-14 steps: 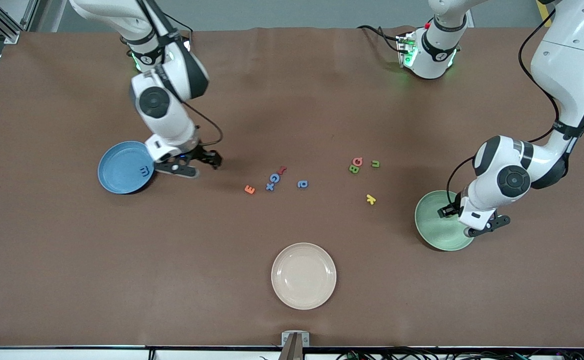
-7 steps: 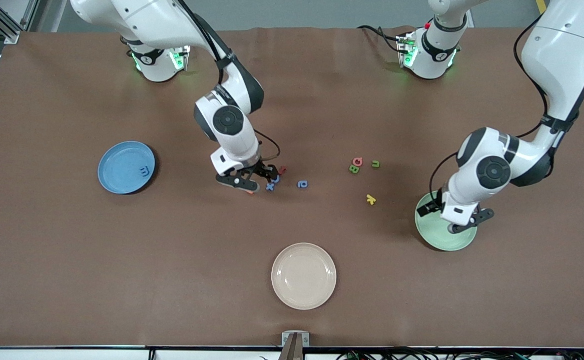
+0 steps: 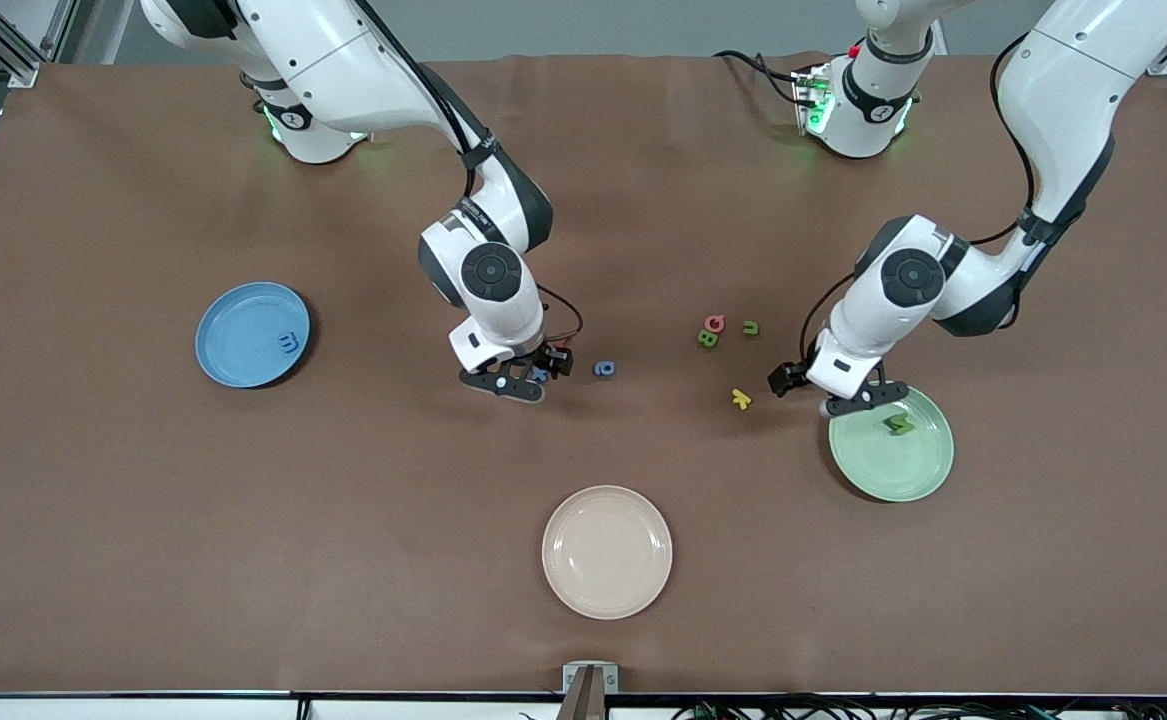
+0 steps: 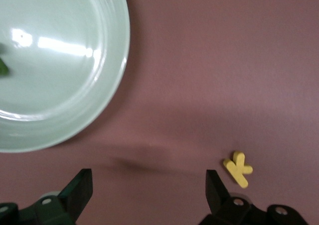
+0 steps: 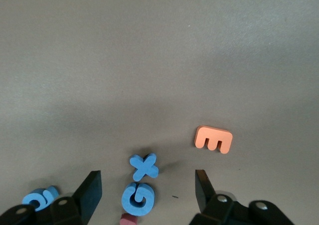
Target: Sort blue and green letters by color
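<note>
My right gripper is open, low over a small cluster of letters. In the right wrist view a blue G and a blue X lie between its open fingers. A third blue letter lies beside the cluster. One blue letter lies in the blue plate. My left gripper is open and empty over bare table beside the green plate, which holds one green letter. Two green letters lie mid-table.
An orange E lies by the blue cluster, with a pink piece touching the G. A pink Q touches one green letter. A yellow K lies next to my left gripper. A cream plate sits nearest the front camera.
My right gripper moved from the blue plate to the blue letter cluster. My left gripper moved off the green plate toward the yellow K, uncovering a green letter in the plate.
</note>
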You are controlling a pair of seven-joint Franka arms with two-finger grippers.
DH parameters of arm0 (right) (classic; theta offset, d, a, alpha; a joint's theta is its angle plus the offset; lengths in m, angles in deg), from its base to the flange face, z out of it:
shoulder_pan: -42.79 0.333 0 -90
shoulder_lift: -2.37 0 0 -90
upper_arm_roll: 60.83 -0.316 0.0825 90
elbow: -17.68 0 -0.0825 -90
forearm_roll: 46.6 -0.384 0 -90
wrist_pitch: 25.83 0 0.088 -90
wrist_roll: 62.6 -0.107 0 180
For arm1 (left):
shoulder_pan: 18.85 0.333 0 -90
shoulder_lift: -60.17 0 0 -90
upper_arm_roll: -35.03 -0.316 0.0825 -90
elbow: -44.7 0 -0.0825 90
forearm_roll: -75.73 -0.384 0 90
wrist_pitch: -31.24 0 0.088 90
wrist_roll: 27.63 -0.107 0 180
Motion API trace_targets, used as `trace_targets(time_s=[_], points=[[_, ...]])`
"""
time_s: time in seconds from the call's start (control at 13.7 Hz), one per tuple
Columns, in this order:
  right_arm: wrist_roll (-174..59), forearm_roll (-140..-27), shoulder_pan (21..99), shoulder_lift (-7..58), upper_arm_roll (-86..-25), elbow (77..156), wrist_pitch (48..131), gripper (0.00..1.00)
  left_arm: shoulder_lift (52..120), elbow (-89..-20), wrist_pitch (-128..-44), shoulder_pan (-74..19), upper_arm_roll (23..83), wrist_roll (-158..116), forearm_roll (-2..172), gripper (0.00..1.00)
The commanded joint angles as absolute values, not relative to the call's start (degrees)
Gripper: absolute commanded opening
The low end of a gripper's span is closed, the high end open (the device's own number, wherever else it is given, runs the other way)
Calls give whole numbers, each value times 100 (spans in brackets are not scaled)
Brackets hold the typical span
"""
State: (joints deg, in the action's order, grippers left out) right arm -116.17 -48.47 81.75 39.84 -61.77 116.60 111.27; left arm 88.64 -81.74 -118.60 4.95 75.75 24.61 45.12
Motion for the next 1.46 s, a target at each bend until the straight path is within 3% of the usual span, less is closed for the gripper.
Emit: trace_targets(time_s=[0.0,0.37,1.1,1.24,1.39], points=[[-11727,-4766,8295,4183,-6109,11489,11066,82,8549,-8493,-11967,506,7721,2529,4348,98],[-11753,-4766,8313,4342,-6100,11393,11084,71,8750,-8669,-11993,270,7748,2634,3723,81],[-11762,-4757,8322,4500,-6100,11234,11093,50,8751,-9003,-11949,-162,7765,2801,3706,67],[-11762,-4757,8322,4500,-6100,11225,11084,31,8760,-9021,-11949,-179,7765,2801,3706,64],[-11762,-4775,8313,4500,-6100,11225,11075,2,8751,-9100,-11949,-188,7765,2801,3706,57]])
